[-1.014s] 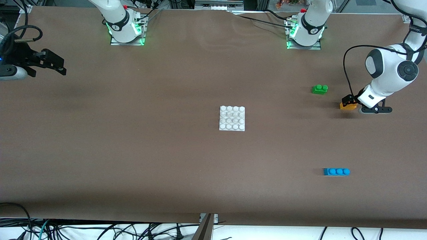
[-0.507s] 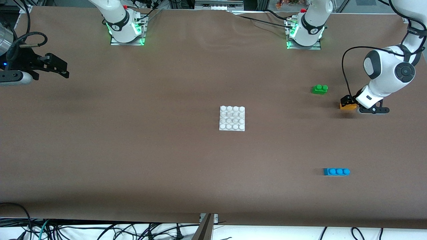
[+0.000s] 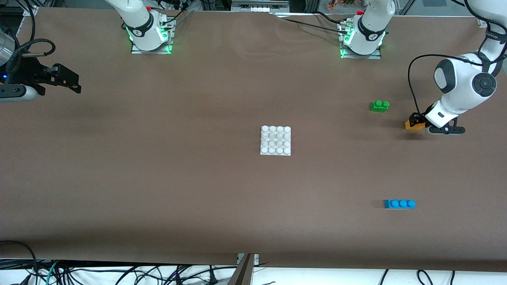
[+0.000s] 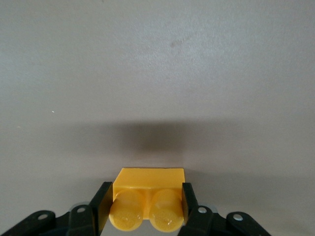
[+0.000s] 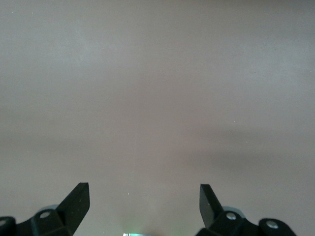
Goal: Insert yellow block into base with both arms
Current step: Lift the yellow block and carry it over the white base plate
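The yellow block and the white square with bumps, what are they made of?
The yellow block, pinched in the left pincer, looks like smooth, shiny hard plastic: its round studs catch the light. The base looks like glossy white plastic too, with moulded studs in even rows. That is only how they look.

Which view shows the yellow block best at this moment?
The left wrist view: the yellow block fills the foreground, both studs visible, with the left gripper shut on its sides. The front view shows only a small orange patch half hidden by that gripper, near the green brick. The right wrist view shows only bare table.
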